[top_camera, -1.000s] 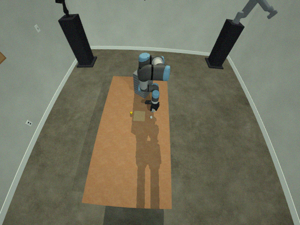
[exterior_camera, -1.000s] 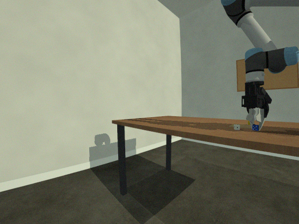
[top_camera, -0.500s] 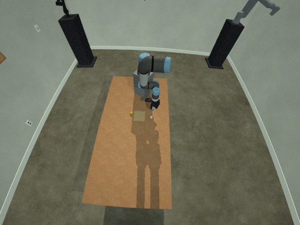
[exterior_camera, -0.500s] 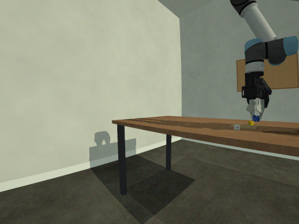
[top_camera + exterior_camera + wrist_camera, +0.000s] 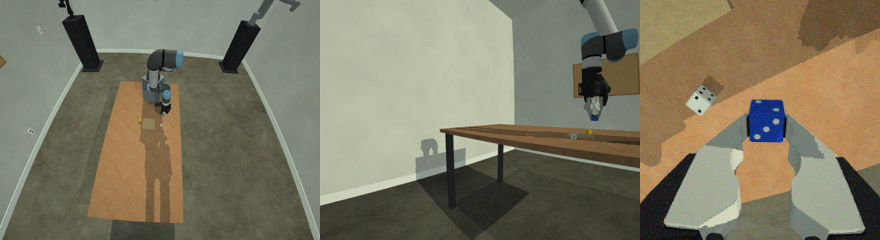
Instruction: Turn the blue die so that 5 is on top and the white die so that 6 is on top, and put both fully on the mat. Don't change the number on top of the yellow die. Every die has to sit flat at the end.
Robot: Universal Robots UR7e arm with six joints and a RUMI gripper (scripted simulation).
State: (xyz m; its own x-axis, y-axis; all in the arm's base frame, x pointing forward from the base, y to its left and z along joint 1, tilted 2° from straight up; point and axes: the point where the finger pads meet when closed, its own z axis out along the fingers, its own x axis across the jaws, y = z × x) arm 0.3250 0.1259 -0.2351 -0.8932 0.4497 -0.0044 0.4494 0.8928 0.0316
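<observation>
My gripper (image 5: 766, 116) (image 5: 593, 117) (image 5: 163, 114) is shut on the blue die (image 5: 767, 121) (image 5: 593, 117) and holds it in the air well above the table (image 5: 516, 138). In the wrist view the die's face towards the camera shows three pips. The white die (image 5: 700, 100) (image 5: 573, 136) (image 5: 160, 125) lies flat on the table, just off the right edge of the tan mat (image 5: 148, 123) (image 5: 670, 25). The yellow die (image 5: 139, 120) (image 5: 588, 131) lies on the table just left of the mat.
The arm's grey base (image 5: 152, 95) stands at the table's far end, behind the mat. Two black pedestals (image 5: 81, 42) (image 5: 239, 46) stand in the room's far corners. The long wooden table (image 5: 124, 167) stretches towards the camera.
</observation>
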